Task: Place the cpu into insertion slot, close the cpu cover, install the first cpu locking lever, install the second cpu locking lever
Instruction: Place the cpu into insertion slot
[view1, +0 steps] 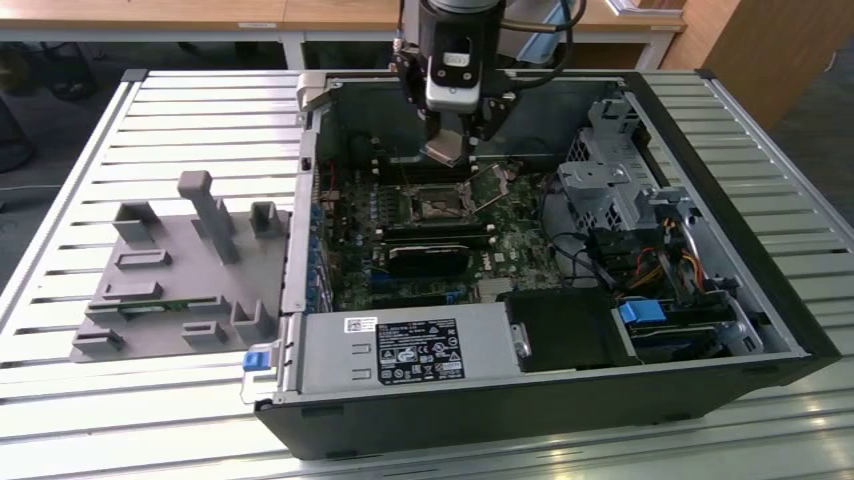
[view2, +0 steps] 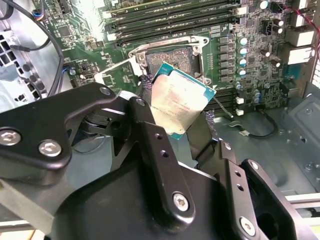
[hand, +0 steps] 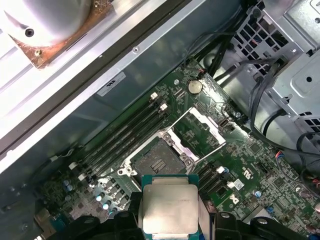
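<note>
My gripper (view1: 449, 152) hangs inside the open computer case, well above the motherboard and roughly over the insertion slot (view1: 434, 206). It is shut on the cpu (view2: 177, 100), a flat silver-grey square chip with a pale edge, pinched by its sides between two black fingers (view2: 150, 131). In the first wrist view the cpu (hand: 169, 207) overlaps the near edge of the insertion slot's frame. The slot's dark centre is bare. The cpu cover (hand: 210, 125) is swung open and lies flipped back beside the slot. A thin lever (view2: 220, 107) stands out next to the socket.
Long black memory slots (hand: 125, 135) run beside the socket. A grey drive cage (view1: 617, 185) and cable bundles (view1: 607, 260) fill the exterior view's right. The power supply (view1: 400, 350) sits at the near edge. A grey fixture (view1: 174, 270) lies on the slatted table (view1: 80, 420) outside the case.
</note>
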